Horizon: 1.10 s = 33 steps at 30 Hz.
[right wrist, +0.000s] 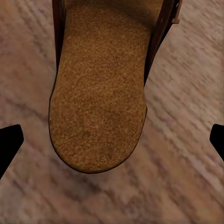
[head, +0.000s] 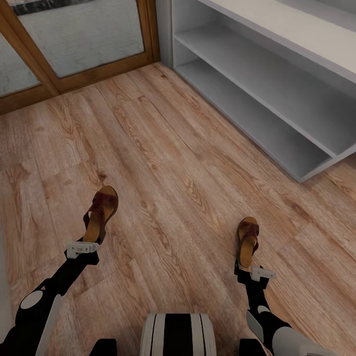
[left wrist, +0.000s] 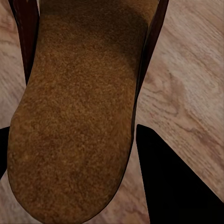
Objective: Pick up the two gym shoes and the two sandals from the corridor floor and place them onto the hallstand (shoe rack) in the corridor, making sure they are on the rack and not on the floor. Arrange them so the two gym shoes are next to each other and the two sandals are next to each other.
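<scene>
Two dark brown leather slip-on sandals with tan footbeds lying well apart on the light brown wood-grain plank floor (head: 188, 163), one ahead of each arm. Left sandal (head: 101, 212) with heel just at the left gripper (head: 82, 248), long axis running away from the robot and tipped slightly toward the right, toe end farthest. Right sandal (head: 247, 241) likewise heel-first to the right gripper (head: 254, 271), long axis almost straight ahead.

Left wrist view: tan footbed (left wrist: 74, 116) looming very close, dark fingertip (left wrist: 179, 184) just beside the heel's edge, another sliver of black at the opposite border; jaws spread around the heel, whether pressing on the sole impossible to tell. Right wrist view: heel of the footbed (right wrist: 98, 107) centred between two dark fingertips (right wrist: 9, 142) at the far edges, jaws wide open, nothing gripped, clear floor on both sides of the sole.

Wide low white-grey shoe rack (head: 277, 104) with two shallow tiers up ahead and off to the right, nearer the right arm.

Judgement: both arms at the approach-to-grasp step, each lined up along its sandal's length; next needing a short descent and closure across the narrow heel, width-wise, not along the axis
</scene>
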Available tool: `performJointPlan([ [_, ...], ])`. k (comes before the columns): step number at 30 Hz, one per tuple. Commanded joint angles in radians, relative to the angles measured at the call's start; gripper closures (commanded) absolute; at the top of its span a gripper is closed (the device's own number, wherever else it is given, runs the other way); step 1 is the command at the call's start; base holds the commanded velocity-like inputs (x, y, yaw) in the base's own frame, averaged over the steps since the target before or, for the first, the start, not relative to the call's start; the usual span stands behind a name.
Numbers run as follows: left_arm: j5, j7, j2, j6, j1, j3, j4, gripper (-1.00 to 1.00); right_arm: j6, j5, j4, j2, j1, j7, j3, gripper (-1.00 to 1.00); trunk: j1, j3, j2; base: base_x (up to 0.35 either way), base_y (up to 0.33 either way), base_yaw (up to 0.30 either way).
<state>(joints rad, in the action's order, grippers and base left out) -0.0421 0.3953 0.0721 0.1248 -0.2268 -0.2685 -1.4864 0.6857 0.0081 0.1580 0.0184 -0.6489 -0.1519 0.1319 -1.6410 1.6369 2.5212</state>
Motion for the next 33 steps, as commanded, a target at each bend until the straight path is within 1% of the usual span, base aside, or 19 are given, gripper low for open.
performJointPlan([
  [1, 0.003, 0.000, 0.000, -0.001, 0.000, 0.000, 0.000, 1.00, 0.000, 0.000, 0.000, 0.000, 0.000, 0.000, 0.000, -1.00, 0.000, 0.000, 0.000, 0.000, 0.000, 0.000],
  [33, 0.004, 0.000, 0.000, -0.002, 0.000, 0.000, 0.000, 1.00, -0.001, 0.001, 0.000, -0.002, -0.004, 0.000, 0.001, -1.00, 0.000, 0.000, 0.000, 0.000, 0.000, 0.000],
])
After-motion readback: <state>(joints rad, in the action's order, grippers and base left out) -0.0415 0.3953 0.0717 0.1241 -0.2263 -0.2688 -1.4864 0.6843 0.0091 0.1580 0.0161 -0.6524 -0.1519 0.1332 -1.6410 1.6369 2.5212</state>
